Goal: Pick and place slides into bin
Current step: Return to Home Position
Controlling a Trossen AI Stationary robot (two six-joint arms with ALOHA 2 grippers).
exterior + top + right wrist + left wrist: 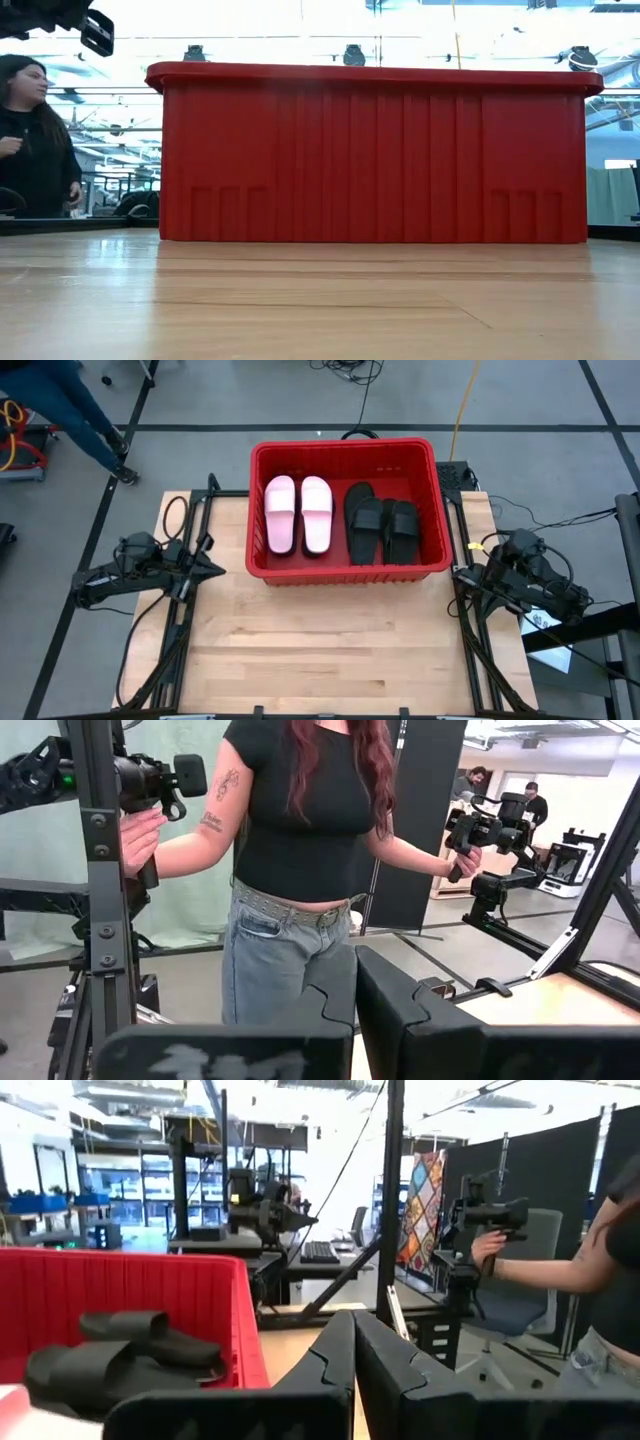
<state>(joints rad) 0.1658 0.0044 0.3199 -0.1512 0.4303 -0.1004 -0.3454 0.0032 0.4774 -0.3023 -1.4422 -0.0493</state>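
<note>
The red bin [345, 455] stands at the table's far middle; in the low view its ribbed wall [375, 160] fills the middle. Inside lie a pale pink pair of slides [298, 513] on the left and a black pair [382, 522] on the right, soles down on the bin's floor. The black pair [120, 1360] also shows in the left wrist view. My left gripper [218, 569] is shut and holds nothing, drawn back at the table's left edge. My right gripper [460, 573] is shut and holds nothing, at the table's right edge.
Bare wooden table [330, 650] lies in front of the bin. Metal frame posts [392, 1200] stand at the table's sides. A person [300, 850] holding hand controllers stands at the table's near side; another person [30, 140] shows at the left in the low view.
</note>
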